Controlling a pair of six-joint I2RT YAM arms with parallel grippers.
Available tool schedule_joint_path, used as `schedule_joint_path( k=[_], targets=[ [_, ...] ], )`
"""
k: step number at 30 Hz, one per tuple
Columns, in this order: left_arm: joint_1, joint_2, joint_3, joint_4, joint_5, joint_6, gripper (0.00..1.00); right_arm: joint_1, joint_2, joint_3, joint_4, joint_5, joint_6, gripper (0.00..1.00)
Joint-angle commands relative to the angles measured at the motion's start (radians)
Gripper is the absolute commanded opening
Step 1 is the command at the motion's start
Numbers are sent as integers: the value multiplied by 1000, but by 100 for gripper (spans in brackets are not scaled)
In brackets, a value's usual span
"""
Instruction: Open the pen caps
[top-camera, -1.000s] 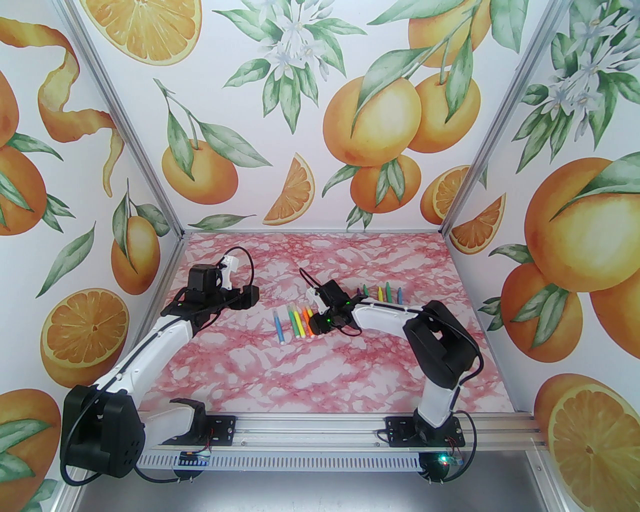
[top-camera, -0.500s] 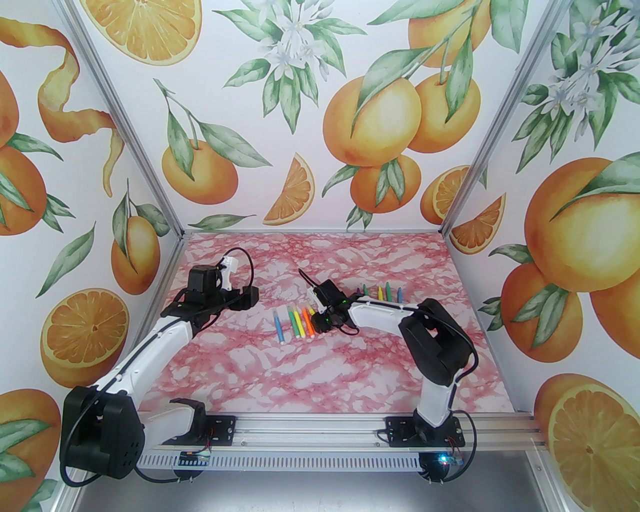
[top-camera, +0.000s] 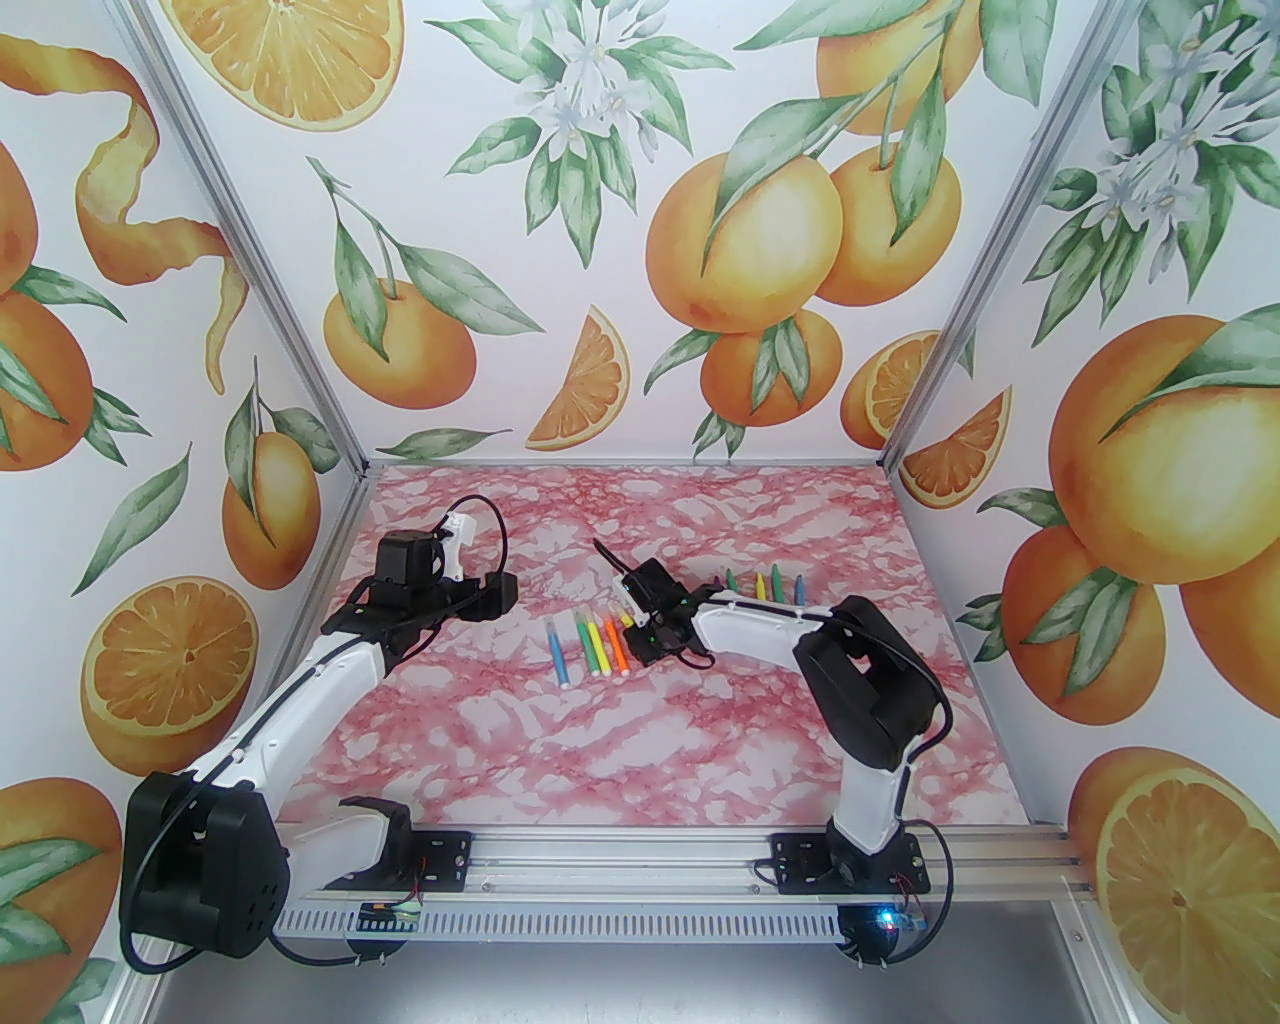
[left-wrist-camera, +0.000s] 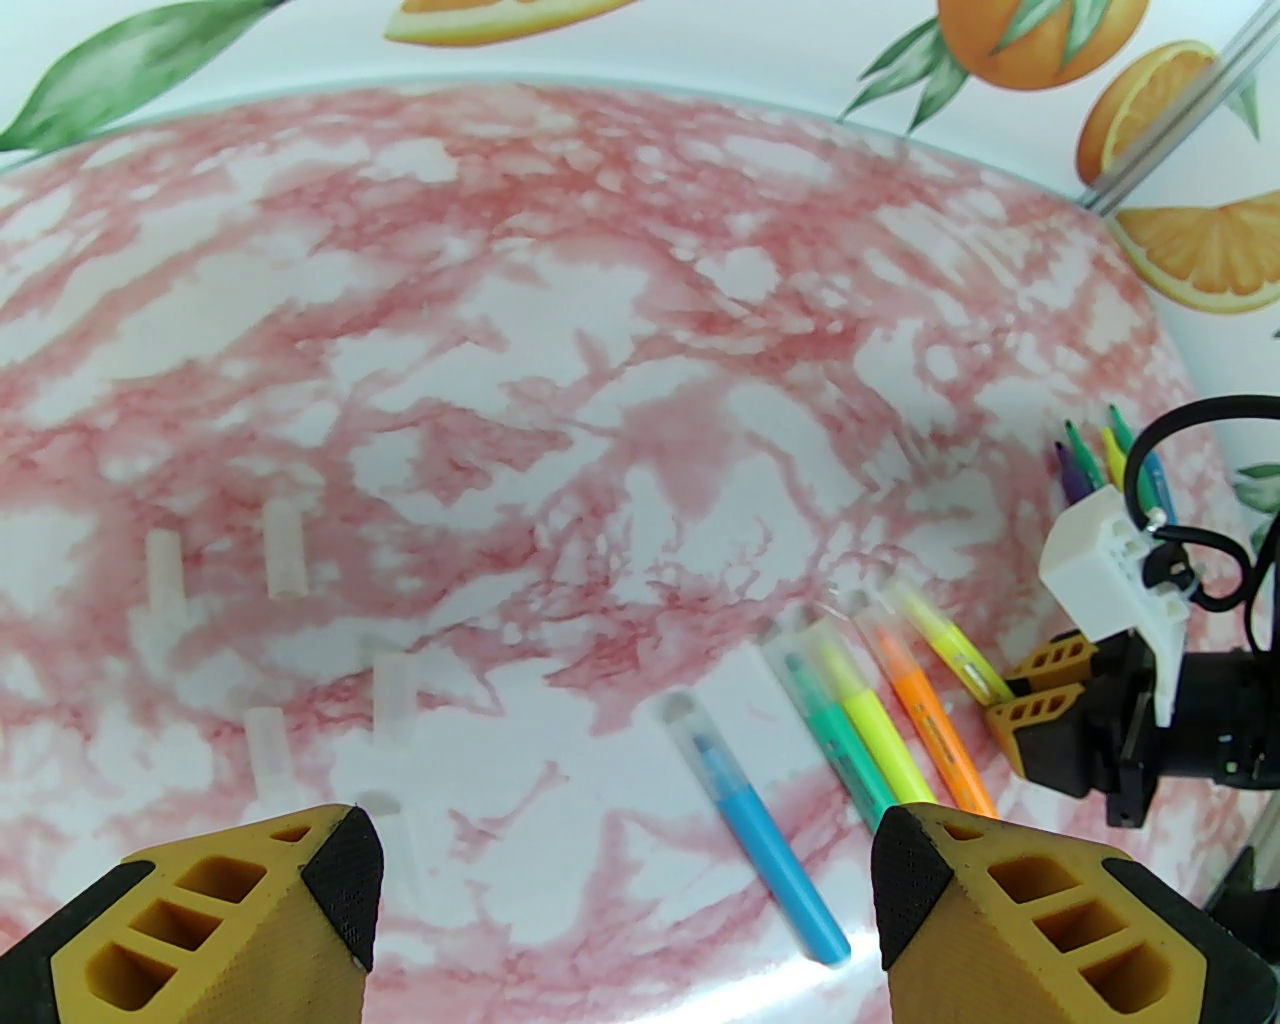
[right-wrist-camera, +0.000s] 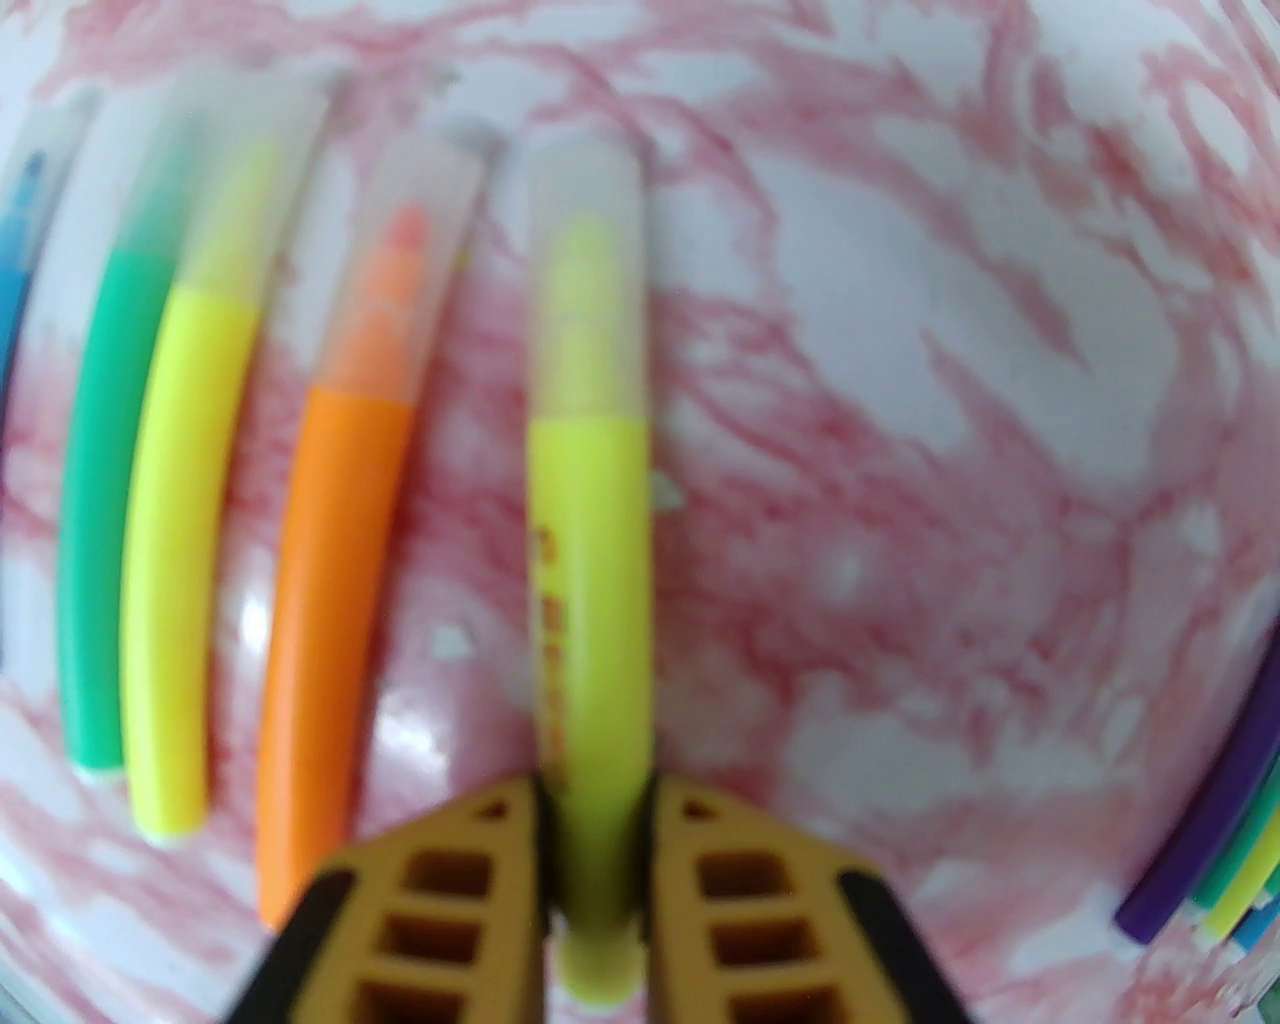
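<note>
Walls (top-camera: 640, 250) printed with oranges close the table on the left, back and right. An aluminium rail (top-camera: 620, 860) runs along the near edge.

Table (top-camera: 640, 740), pink marble top. The near half is bare from the rail up to the pens. The far strip under the back wall is bare too, and so is the right margin beyond the right arm's elbow.

Left arm (top-camera: 300, 690) runs up the left side, close to the left wall. Right arm (top-camera: 770, 625) lies with its forearm across toward centre.

Left gripper (left-wrist-camera: 627, 880) hovers over the table with fingers (left-wrist-camera: 340, 880) spread wide, nothing between them.

Right gripper (right-wrist-camera: 597, 800) is closed on the tail of a yellow-green pen (right-wrist-camera: 590, 560), one pad on each side of the barrel. Cannot tell whether the pen is lifted off the top.

Row at table centre, left of the held pen: blue pen (left-wrist-camera: 770, 850) set apart, then green pen (right-wrist-camera: 100, 500) and yellow pen (right-wrist-camera: 180, 500) touching, then orange pen (right-wrist-camera: 320, 600) just beside. All lie near parallel, capped ends toward the back wall.

Uncapped pens (top-camera: 765, 585), a small group with bare tips, sit just behind the right forearm.

Cap (right-wrist-camera: 585, 270) of the held pen is translucent and seated on the barrel.

Loose clear caps (left-wrist-camera: 285, 550) lie scattered on the left, well apart from the row.
</note>
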Motion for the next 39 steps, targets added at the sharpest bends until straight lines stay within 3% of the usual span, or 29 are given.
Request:
schedule_joint_path(
  k=[1, 15, 28, 39],
  targets=[
    [7, -5, -14, 36, 11, -24, 84, 8, 24, -9, -29, 30, 17, 13],
    [7, 19, -46, 151, 145, -123, 84, -22, -123, -42, 46, -104, 48, 1],
    [0, 135, -41, 295, 379, -243, 77, -37, -266, -123, 158, -289, 35, 0],
    [-59, 206, -22, 380, 459, -298, 74, -37, -327, -159, 231, -374, 29, 0]
  ],
)
